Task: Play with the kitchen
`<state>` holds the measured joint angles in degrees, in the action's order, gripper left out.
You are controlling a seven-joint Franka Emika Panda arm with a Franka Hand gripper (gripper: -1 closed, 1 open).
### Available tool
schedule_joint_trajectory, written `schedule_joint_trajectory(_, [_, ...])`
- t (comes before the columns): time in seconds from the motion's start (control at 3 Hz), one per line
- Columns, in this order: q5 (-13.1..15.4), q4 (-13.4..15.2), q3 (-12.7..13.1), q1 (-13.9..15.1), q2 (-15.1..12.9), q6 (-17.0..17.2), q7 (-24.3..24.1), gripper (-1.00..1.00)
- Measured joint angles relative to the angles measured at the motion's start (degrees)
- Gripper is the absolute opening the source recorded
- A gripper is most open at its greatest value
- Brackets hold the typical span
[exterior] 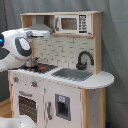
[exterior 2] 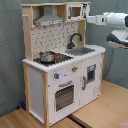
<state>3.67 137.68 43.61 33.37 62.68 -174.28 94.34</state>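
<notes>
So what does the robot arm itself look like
The arm is glossy white with rounded, bulbous segments and dark grey bands at the joints. In the first exterior view a small blue light glows on it. In the second exterior view it narrows to a white section near the toy kitchen. No cables show.

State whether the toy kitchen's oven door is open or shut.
Shut. The oven door sits flush with the kitchen front in both exterior views, with no gap showing.

The robot arm (exterior: 15,47) is big, round and shiny white in both exterior views, with dark grey rings where its fat parts join, a small blue light near its joint in the first exterior view, and a grey underside in the second exterior view.
</notes>
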Motion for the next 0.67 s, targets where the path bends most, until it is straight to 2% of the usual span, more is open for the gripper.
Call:
schedule_joint_trajectory(0.33, [0.0, -0.5, 0.1, 2.4, -3.8, -3.4, 1.6, 1.00])
schedule_joint_trajectory(0.67, [0.0, -3.7, 0.9, 5.2, -8.2, -4.8, 2.8, 1.00])
